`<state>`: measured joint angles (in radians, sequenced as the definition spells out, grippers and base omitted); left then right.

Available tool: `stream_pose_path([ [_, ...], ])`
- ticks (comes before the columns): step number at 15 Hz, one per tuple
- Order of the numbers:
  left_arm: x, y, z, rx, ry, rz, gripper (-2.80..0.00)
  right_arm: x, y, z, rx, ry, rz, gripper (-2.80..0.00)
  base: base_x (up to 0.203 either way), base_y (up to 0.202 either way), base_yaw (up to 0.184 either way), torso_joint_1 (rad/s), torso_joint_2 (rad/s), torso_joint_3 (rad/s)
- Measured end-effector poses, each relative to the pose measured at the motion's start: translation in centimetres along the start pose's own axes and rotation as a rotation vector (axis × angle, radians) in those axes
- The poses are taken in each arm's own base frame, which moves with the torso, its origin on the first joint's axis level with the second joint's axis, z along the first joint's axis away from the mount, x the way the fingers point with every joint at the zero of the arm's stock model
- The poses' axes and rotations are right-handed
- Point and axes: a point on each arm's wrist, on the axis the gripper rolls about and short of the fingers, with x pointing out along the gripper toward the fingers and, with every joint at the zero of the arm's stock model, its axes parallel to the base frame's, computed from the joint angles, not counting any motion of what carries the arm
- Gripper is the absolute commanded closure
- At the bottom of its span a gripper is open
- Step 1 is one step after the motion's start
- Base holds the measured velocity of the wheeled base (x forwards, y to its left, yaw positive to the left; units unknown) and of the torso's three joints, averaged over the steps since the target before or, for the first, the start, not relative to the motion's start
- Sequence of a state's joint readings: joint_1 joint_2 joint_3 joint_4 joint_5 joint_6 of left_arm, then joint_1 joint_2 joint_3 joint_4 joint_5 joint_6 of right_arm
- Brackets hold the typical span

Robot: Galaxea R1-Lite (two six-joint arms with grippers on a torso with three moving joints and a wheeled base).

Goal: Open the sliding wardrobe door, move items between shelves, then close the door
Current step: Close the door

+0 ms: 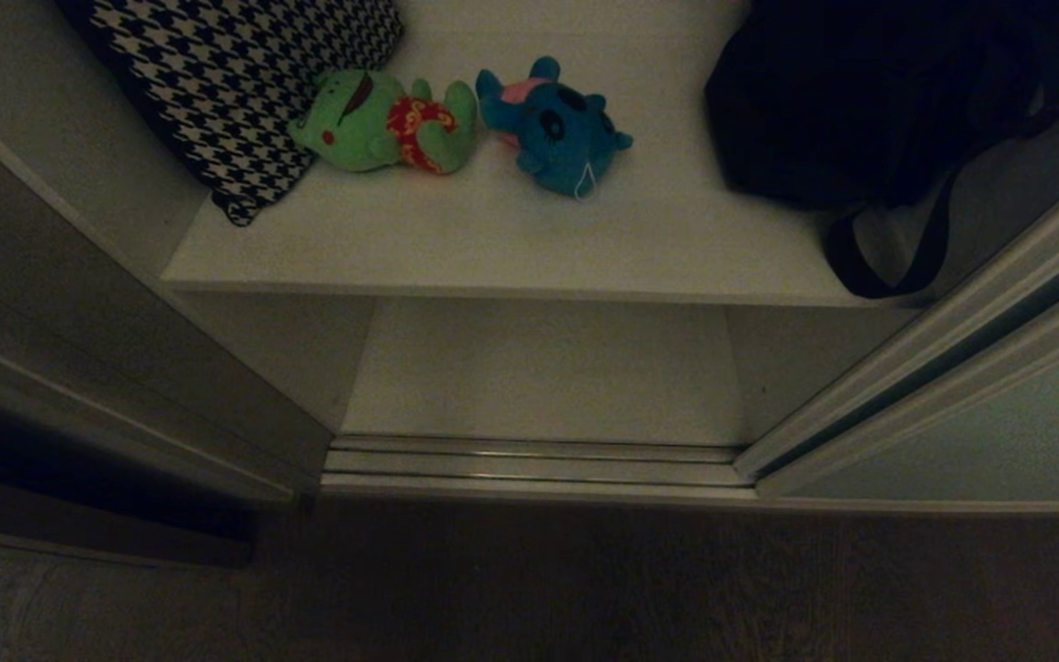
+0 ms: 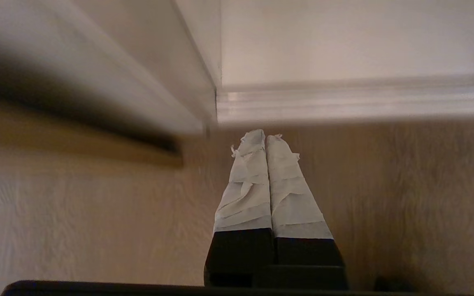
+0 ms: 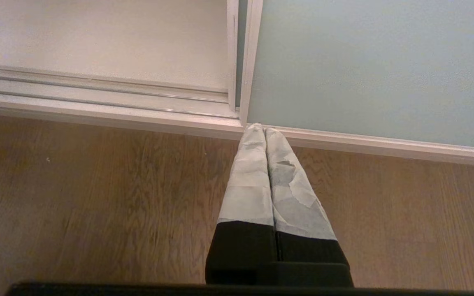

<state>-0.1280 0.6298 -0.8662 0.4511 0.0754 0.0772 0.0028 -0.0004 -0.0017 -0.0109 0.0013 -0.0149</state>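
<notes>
Head view, black bag cut off, houndstooth cushion cropped

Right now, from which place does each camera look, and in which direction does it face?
Head view: high on the robot, facing down into the open wardrobe at the green plush and blue plush on the upper shelf; no arm shows.
Left wrist view: behind the shut left claw, low over the wood floor.
Right wrist view: behind the shut right claw, facing the sliding door.
All three share the door track.
</notes>
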Motion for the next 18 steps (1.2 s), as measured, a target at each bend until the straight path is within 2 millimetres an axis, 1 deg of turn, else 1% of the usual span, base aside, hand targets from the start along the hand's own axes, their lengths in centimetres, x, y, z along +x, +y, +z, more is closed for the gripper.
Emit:
stream_pose_path([
  [2, -1.4, -0.4, -4.3, 0.003, -0.024, 0.0, 0.0, 0.0, 0.0, 0.0, 0.0, 0.0, 0.0, 0.0, 0.0, 0.0, 0.0, 0.0, 0.0, 0.0],
  [4, -2.4, -0.9, -8.0, 0.006, -0.056, 0.004, 0.0, 0.0, 0.0, 0.0, 0.0, 0.001, 0.0, 0.0, 0.0, 0.0, 0.0, 0.0, 0.0, 0.0],
  [7, -2.9, -1.6, -13.0, 0.001, -0.088, 0.006, 0.0, 0.0, 0.0, 0.0, 0.0, 0.0, 0.0, 0.0, 0.0, 0.0, 0.0, 0.0, 0.0, 0.0],
  [9, -2.4, -1.9, -15.5, 0.0, -0.091, 0.011, 0.0, 0.0, 0.0, 0.0, 0.0, 0.0, 0.0, 0.0, 0.0, 0.0, 0.0, 0.0, 0.0, 0.0],
  [11, -1.1, -2.0, -17.7, -0.009, -0.085, 0.029, 0.0, 0.0, 0.0, 0.0, 0.0, 0.0, 0.0, 0.0, 0.0, 0.0, 0.0, 0.0, 0.0, 0.0],
  [13, 0.1, -2.1, -18.9, -0.016, -0.141, 0.052, 0.0, 0.0, 0.0, 0.0, 0.0, 0.0, 0.0, 0.0, 0.0, 0.0, 0.0, 0.0, 0.0, 0.0],
  [14, 0.4, -2.1, -19.0, -0.009, -0.189, 0.042, 0.0, 0.0, 0.0, 0.0, 0.0, 0.0, 0.0, 0.0, 0.0, 0.0, 0.0, 0.0, 0.0, 0.0],
  [18, 0.7, -2.1, -19.4, 0.018, -0.202, 0.026, 0.0, 0.0, 0.0, 0.0, 0.0, 0.0, 0.0, 0.0, 0.0, 0.0, 0.0, 0.0, 0.0, 0.0],
])
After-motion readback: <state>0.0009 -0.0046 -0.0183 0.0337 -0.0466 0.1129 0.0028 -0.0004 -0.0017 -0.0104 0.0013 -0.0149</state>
